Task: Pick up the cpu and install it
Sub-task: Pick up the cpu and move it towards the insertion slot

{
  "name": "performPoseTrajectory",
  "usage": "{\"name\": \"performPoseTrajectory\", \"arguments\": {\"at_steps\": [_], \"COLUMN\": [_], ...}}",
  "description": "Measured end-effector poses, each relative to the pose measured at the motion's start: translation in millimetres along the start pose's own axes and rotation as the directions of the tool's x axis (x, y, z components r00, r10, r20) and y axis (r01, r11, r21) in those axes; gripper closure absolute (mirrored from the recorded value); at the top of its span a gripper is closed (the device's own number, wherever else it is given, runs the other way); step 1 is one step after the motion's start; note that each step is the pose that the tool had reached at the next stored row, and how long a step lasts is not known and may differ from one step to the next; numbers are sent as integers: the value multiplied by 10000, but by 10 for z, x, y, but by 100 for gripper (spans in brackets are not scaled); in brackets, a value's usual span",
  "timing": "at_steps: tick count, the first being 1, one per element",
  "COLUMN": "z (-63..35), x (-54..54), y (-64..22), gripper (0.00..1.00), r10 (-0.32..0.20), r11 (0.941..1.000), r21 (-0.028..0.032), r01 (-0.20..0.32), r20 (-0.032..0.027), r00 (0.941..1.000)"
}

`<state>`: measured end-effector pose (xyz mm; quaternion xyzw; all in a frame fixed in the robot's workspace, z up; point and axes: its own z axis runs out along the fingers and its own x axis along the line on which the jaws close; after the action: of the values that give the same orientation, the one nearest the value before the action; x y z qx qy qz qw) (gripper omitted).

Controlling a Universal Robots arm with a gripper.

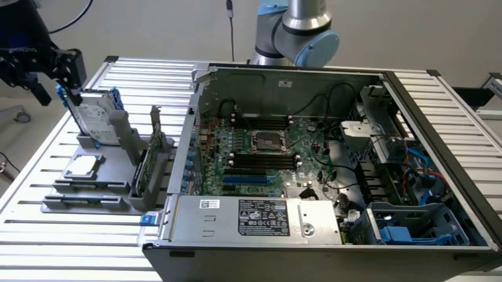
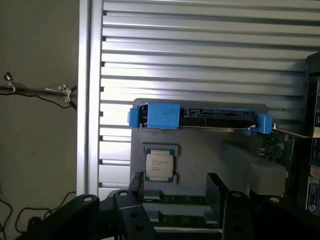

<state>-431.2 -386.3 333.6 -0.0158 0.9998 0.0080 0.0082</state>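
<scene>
Its body partly out of view, the gripper (image 2: 175, 180) hangs with fingers spread and empty above the cpu (image 2: 160, 165), which lies flat and untouched in a grey holder (image 2: 200, 150).

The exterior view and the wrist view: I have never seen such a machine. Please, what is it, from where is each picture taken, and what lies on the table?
It is a robot arm with a grasping tool. The exterior view comes from a camera off the arm. The wrist view comes from a camera on the arm's wrist, looking past the tool. On the slatted metal table stand an open computer case and a grey holder. The holder carries the cpu, a small silver square lying flat, and an upright hard drive with blue brackets. The tool hangs above the holder, open, holding nothing.
</scene>
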Motion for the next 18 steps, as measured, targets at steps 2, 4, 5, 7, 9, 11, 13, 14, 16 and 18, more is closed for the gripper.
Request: {"name": "performPoseTrajectory", "arguments": {"at_steps": [2, 4, 5, 7, 9, 11, 13, 14, 16, 18], "z": [36, 72, 90, 126, 162, 198, 236, 254, 289, 325], "x": [4, 8, 10, 13, 22, 41, 54, 58, 63, 67], "y": [-3, -7, -9, -18, -25, -30, -37, -42, -54, -68], "gripper": [38, 38, 38, 38, 38, 38, 38, 38, 38, 38], "r10": [0, -4, -10, -35, -51, -54, -58, -65, -83, -106], "r11": [10000, 10000, 10000, 10000, 10000, 10000, 10000, 10000, 10000, 9999], "r21": [0, 0, 0, 0, 0, 0, -2, -1, -1, -1], "r01": [0, 4, 10, 35, 51, 54, 58, 65, 83, 106], "r20": [0, 1, 0, -2, 0, -2, 1, 0, -2, -2], "r00": [10000, 10000, 10000, 10000, 10000, 10000, 10000, 10000, 10000, 9999]}}
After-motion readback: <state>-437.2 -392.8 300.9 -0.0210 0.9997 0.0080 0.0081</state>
